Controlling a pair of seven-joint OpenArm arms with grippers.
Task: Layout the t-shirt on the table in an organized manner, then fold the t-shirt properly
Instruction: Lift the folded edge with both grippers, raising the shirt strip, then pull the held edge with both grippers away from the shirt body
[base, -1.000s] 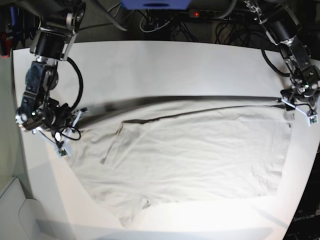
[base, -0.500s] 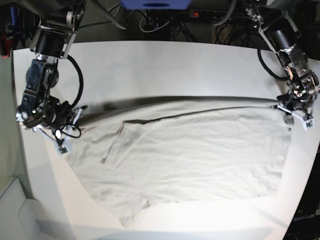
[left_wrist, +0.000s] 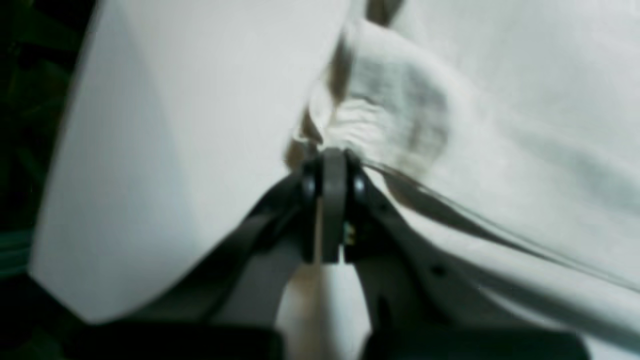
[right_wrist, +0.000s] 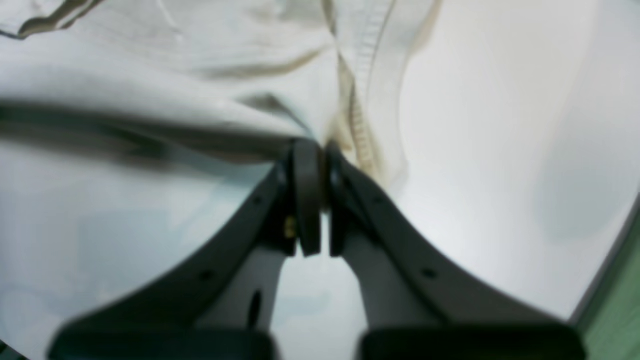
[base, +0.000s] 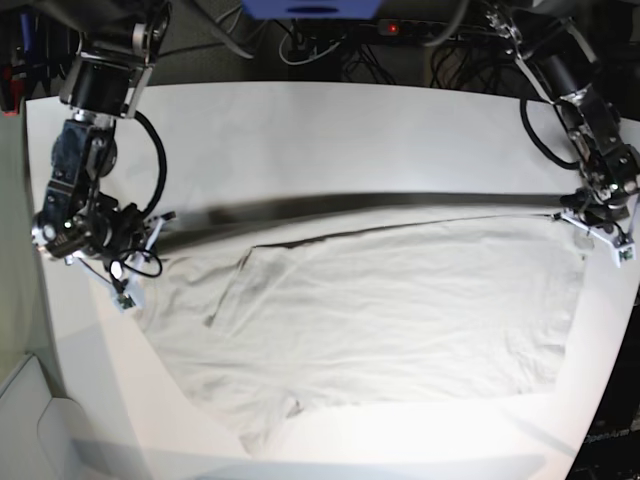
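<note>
On the base view's left, the right gripper (base: 150, 232) is pinched on a corner of the t-shirt (base: 400, 310), its dark curved fingers (right_wrist: 306, 200) pressed together with a ribbed, stitched hem bunched between them. The cloth is soft, pale grey-beige and creased, matte like the table (base: 330, 140) beneath it, a smooth white slab with a rounded edge.

The shirt lies across the middle of the table, its near part flat and roughly rectangular, a sleeve-like flap folded at the left. Its far edge is lifted off the surface and drawn taut in a long straight line between the two arms, casting a dark band of shadow on the tabletop behind it.

On the right, the left gripper (base: 585, 212) is clamped on the opposite corner, the fabric puckered into small folds at its fingertips (left_wrist: 333, 185).

Both wrist views are soft and blurred, so the weave is hard to read. The shirt's near edge washes out in glare.
</note>
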